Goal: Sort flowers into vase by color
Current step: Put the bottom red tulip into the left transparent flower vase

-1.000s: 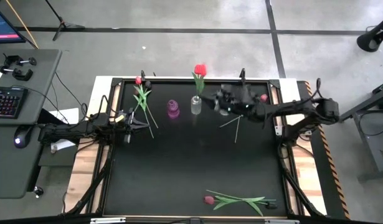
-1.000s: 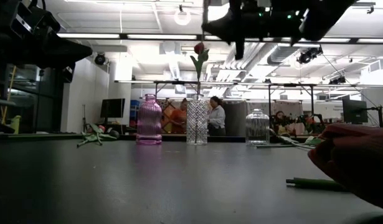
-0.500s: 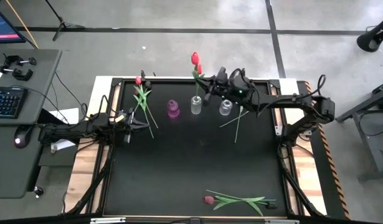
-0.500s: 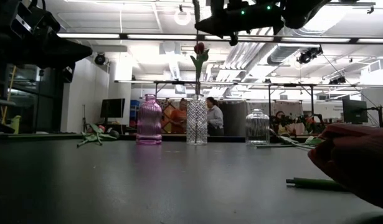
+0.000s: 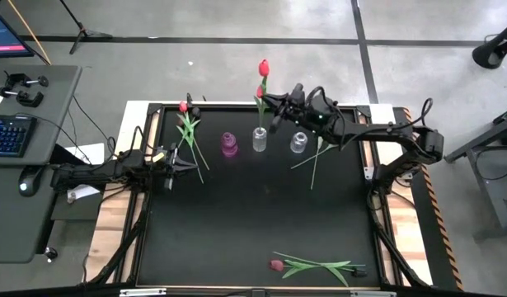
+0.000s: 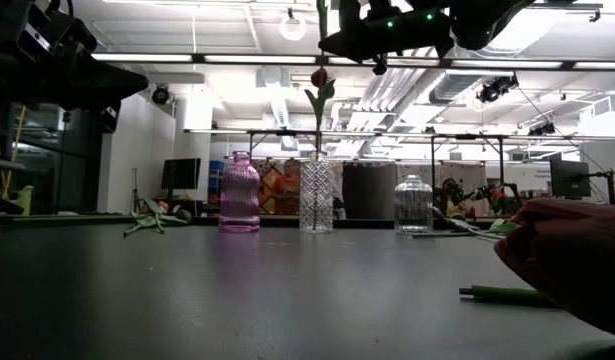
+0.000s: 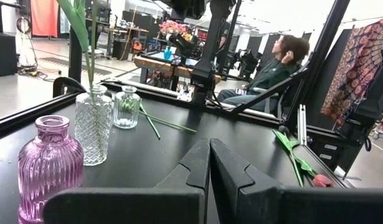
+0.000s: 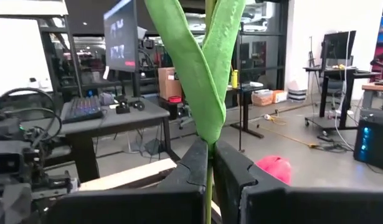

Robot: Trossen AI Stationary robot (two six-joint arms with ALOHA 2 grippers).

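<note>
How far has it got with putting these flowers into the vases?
One red tulip already stands in the middle clear vase. The right gripper, above that vase, is shut on a second red tulip. Left to do: flowers lying beside the left gripper, one at the far left, stems by the small clear vase, and two on the near edge. The pink vase holds nothing.

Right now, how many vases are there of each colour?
Pink vase: 1
Clear vases: 2, the tall one and the short one
Total: 3
</note>
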